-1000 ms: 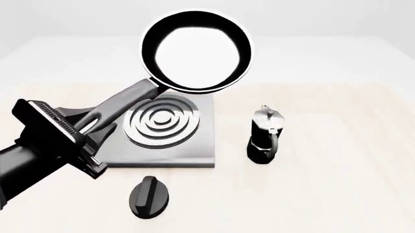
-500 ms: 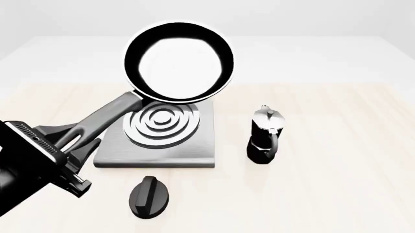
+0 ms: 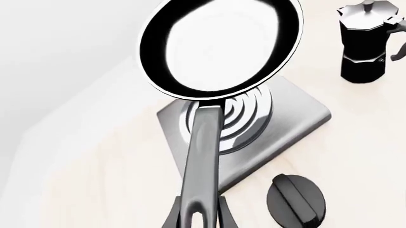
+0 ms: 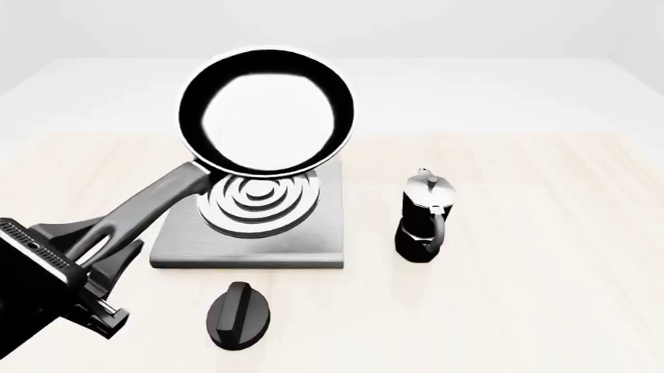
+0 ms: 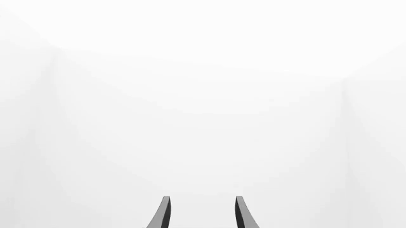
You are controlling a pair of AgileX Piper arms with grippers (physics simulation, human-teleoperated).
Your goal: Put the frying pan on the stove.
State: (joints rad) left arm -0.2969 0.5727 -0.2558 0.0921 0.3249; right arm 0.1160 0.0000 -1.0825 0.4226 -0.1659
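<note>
The frying pan is round and black with a pale glossy inside and a long dark grey handle. It hangs in the air above the far part of the stove, a flat grey slab with a silver ringed burner. My left gripper is shut on the handle's end at the front left. In the left wrist view the pan covers part of the stove, and the left gripper grips the handle. My right gripper is open and empty, facing blank white. It is out of the front view.
A black moka pot with a silver lid stands right of the stove and also shows in the left wrist view. A black oval knob lies in front of the stove; in the left wrist view the knob is beside the handle.
My left arm has drawn back toward the front left, carrying the pan left and nearer, so it now overlaps more of the burner. The right arm has not visibly moved.
</note>
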